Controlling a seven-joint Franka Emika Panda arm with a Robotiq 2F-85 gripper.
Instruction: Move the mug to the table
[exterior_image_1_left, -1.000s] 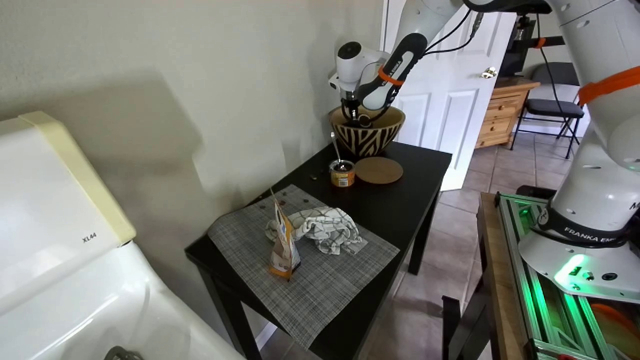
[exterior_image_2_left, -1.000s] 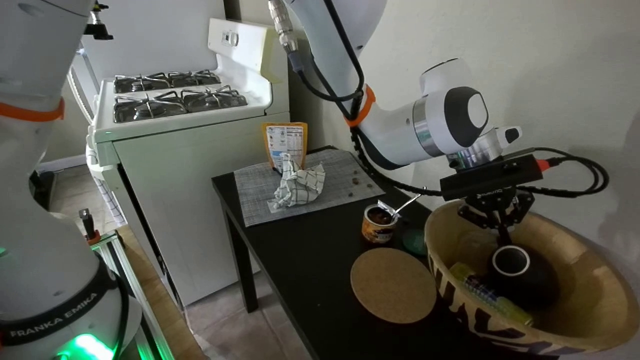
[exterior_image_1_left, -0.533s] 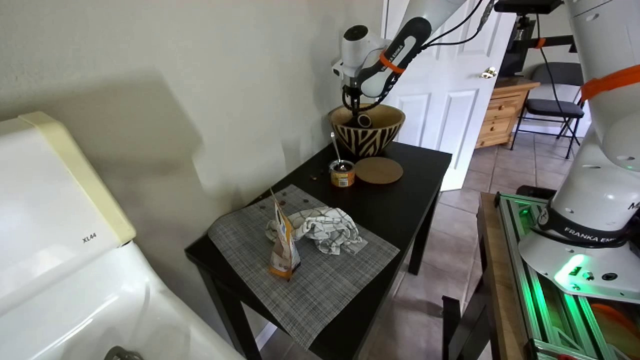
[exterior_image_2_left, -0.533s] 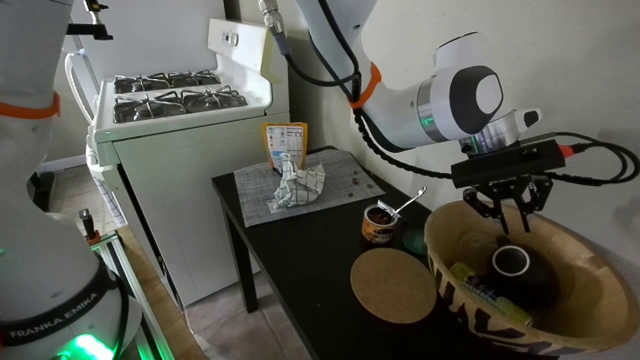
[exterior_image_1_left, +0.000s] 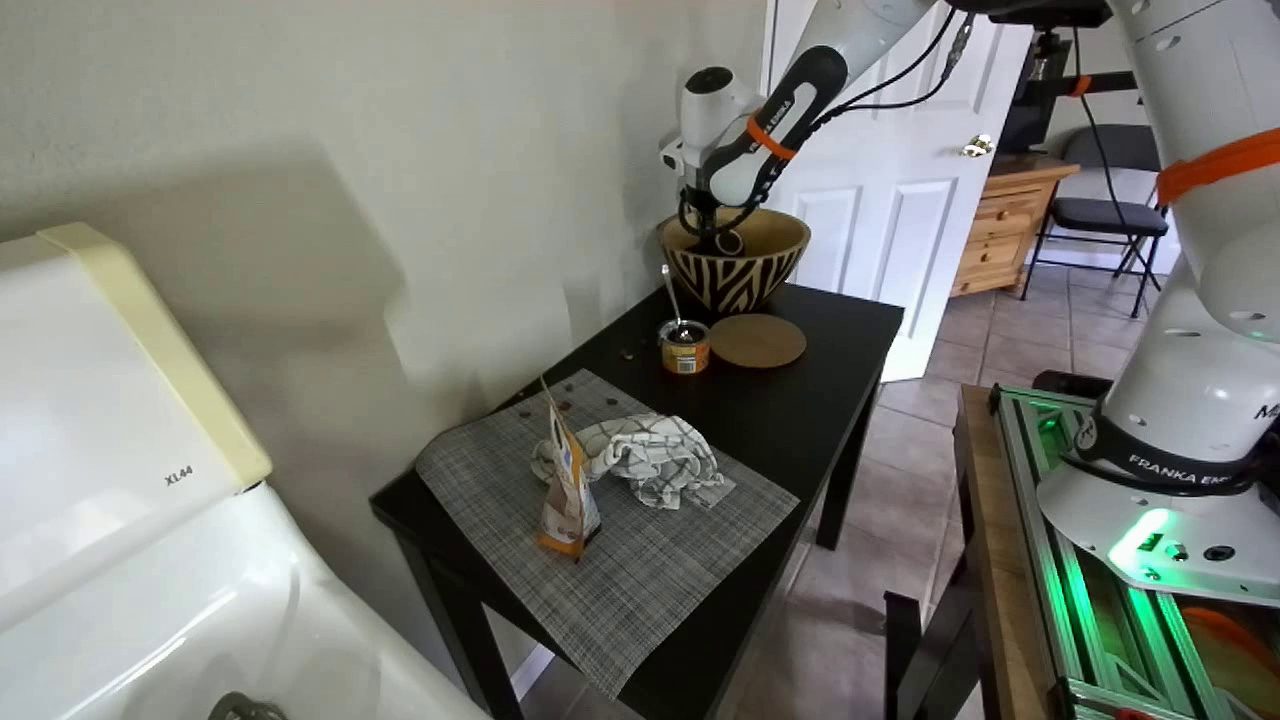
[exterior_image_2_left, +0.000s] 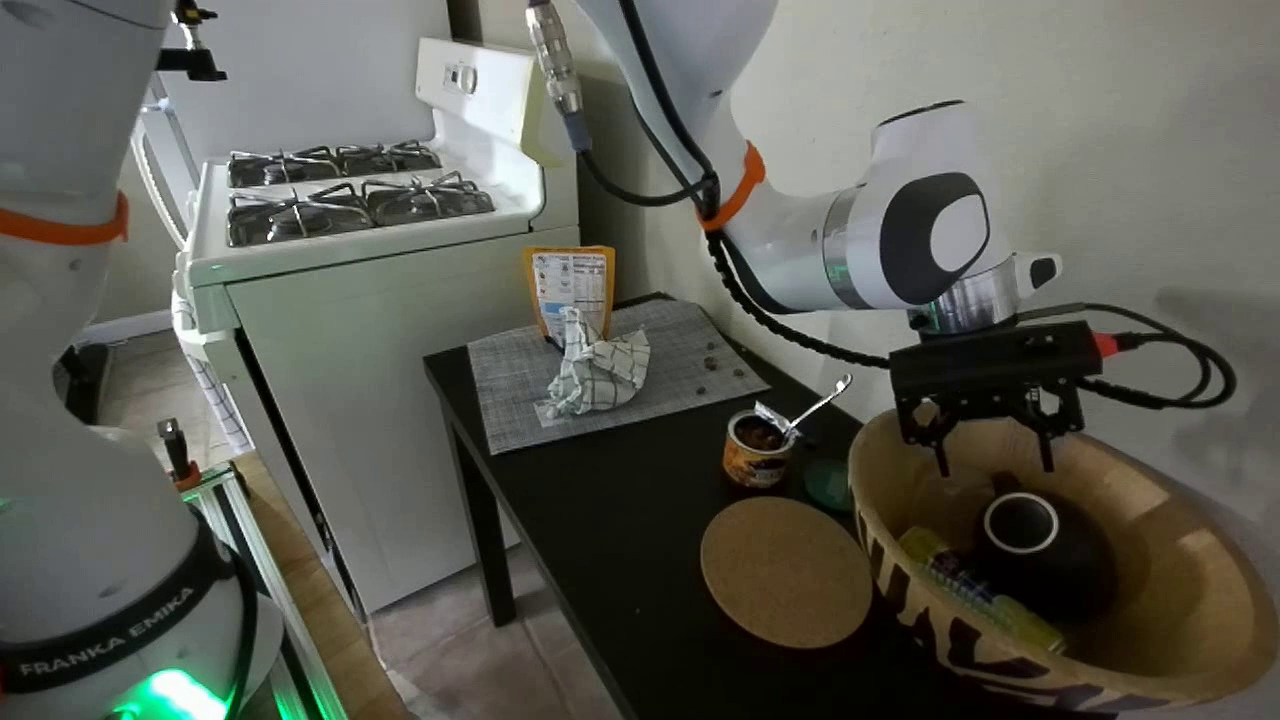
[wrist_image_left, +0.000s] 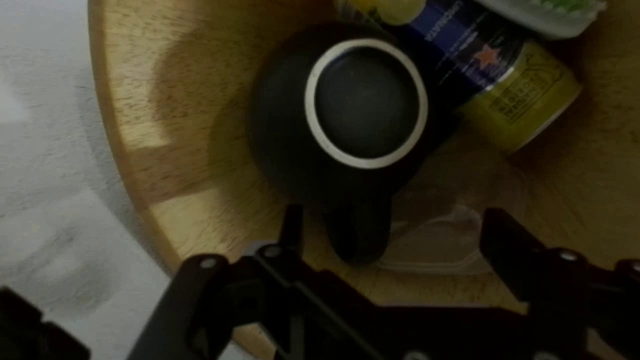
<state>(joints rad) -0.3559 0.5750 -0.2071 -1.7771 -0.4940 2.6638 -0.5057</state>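
The dark mug (wrist_image_left: 287, 145) lies bottom up in the striped basket (exterior_image_2_left: 1180, 590), its pale base ring facing the camera. In the wrist view its handle (wrist_image_left: 367, 235) points down into the gap between the fingers of my open gripper (wrist_image_left: 393, 215), nearer the left finger and apart from both. An exterior view has the gripper (exterior_image_2_left: 996, 470) over the basket's opening, above and slightly behind the mug (exterior_image_2_left: 1075, 570). Nothing is held. The black table (exterior_image_1_left: 780, 430) carries the basket at its far end and a grey woven placemat (exterior_image_1_left: 620, 610) at its near end.
Beside the mug lie a yellow and blue can (wrist_image_left: 520, 95) and a clear plastic container (wrist_image_left: 435, 245). On the table stand a jar with a spoon (exterior_image_2_left: 757, 455), a round brown board (exterior_image_2_left: 787, 570), a crumpled cloth (exterior_image_2_left: 600, 375) and a pouch (exterior_image_2_left: 572, 285). A wall runs close behind.
The jaws, shut near the mug's handle a second ago, have spread wide. The gripper rose, then came partway down again and turned a little. The mug has not moved.
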